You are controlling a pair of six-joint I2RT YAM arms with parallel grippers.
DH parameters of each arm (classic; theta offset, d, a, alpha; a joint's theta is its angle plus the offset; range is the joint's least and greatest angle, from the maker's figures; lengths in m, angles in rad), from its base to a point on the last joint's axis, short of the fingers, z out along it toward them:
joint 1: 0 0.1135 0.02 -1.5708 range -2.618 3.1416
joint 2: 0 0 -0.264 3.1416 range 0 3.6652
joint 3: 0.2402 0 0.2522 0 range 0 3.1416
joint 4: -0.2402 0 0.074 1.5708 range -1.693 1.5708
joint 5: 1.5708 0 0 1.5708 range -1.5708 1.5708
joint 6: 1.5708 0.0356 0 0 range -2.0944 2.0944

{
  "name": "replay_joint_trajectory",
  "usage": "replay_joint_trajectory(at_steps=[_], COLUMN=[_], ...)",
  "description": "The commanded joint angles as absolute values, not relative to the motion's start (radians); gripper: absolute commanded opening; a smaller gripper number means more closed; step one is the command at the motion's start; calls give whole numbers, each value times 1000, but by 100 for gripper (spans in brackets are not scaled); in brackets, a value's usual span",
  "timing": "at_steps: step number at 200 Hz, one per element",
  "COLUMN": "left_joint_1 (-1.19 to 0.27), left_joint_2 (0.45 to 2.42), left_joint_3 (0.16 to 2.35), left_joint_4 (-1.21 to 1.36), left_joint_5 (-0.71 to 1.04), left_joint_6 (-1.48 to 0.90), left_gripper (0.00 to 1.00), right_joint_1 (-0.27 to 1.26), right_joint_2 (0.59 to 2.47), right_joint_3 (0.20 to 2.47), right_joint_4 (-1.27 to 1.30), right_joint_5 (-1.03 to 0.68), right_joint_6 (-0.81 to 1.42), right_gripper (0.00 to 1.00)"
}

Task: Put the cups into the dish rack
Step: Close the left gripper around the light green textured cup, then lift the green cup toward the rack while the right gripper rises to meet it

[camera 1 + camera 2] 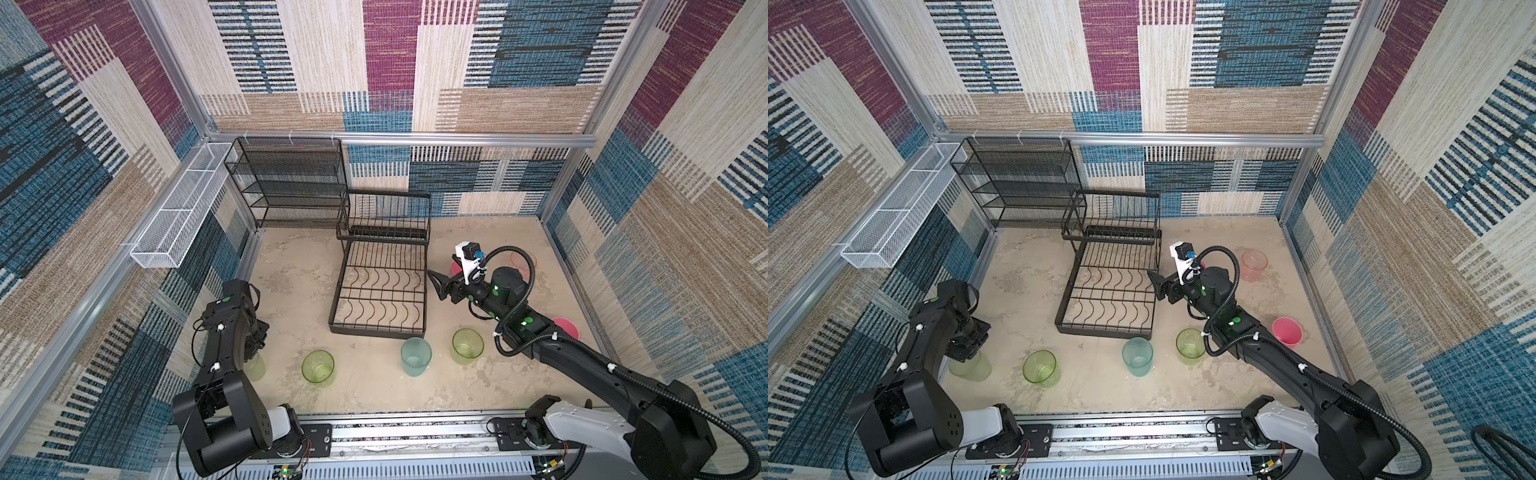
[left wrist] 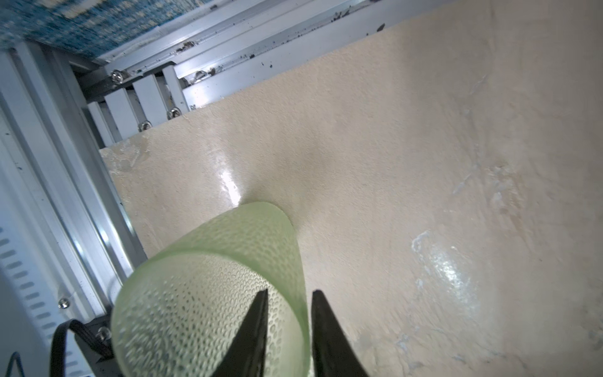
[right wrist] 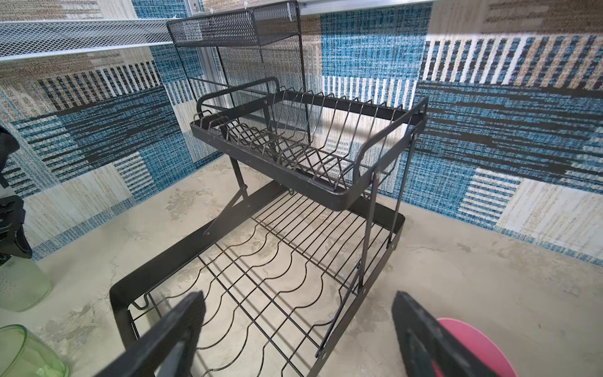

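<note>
My left gripper (image 2: 291, 292) is closing on the wall of a dimpled pale green cup (image 2: 195, 310), one finger inside and one outside. That cup (image 1: 255, 368) stands at the near left, half hidden under the left arm. The black two-tier dish rack (image 1: 376, 330) sits mid-table and holds nothing. My right gripper (image 1: 434, 284) hovers open at the rack's right edge (image 3: 261, 163), with nothing between its fingers. Near the front stand a green cup (image 1: 318, 368), a teal cup (image 1: 415, 356) and another green cup (image 1: 468, 345). On the right are an opaque pink cup (image 1: 1287, 330) and a clear pink cup (image 1: 1254, 264).
A taller black mesh shelf unit (image 1: 291, 183) stands at the back left beside the rack. A long white mesh basket (image 1: 178, 212) hangs on the left wall. Another pink cup (image 3: 473, 346) sits just under my right gripper. Patterned walls close in three sides.
</note>
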State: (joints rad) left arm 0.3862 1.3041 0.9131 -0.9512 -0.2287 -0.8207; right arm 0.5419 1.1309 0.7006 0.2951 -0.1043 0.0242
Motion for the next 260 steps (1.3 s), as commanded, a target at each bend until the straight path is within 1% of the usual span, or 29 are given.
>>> replay_joint_trajectory(at_steps=[1, 49, 100, 141, 167, 196, 229, 260], left_joint_1=[395, 398, 395, 374, 347, 269, 102, -41], left_joint_2=[1329, 1359, 1267, 1186, 1122, 1049, 983, 984], left_joint_3=[911, 928, 915, 914, 920, 945, 1009, 1073], left_joint_4=[-925, -943, -942, -934, -908, -872, -812, -744], left_joint_5=[-194, -185, -185, -135, -64, 17, 46, 74], left_joint_6=[-788, -781, -767, -731, -699, -673, -640, -570], left_gripper=[19, 1, 0, 0, 0, 0, 0, 0], right_joint_1=[543, 543, 544, 544, 544, 543, 543, 543], right_joint_2=[1125, 1112, 1103, 1110, 1130, 1163, 1208, 1257], right_joint_3=[690, 679, 679, 673, 686, 709, 744, 811], right_joint_4=[346, 355, 348, 349, 330, 307, 281, 187], right_joint_5=[-98, -95, -72, -73, -72, -65, -64, -42], right_joint_6=[10, 13, 24, 78, 93, 115, 155, 224], right_gripper=[92, 92, 92, 92, 92, 92, 92, 92])
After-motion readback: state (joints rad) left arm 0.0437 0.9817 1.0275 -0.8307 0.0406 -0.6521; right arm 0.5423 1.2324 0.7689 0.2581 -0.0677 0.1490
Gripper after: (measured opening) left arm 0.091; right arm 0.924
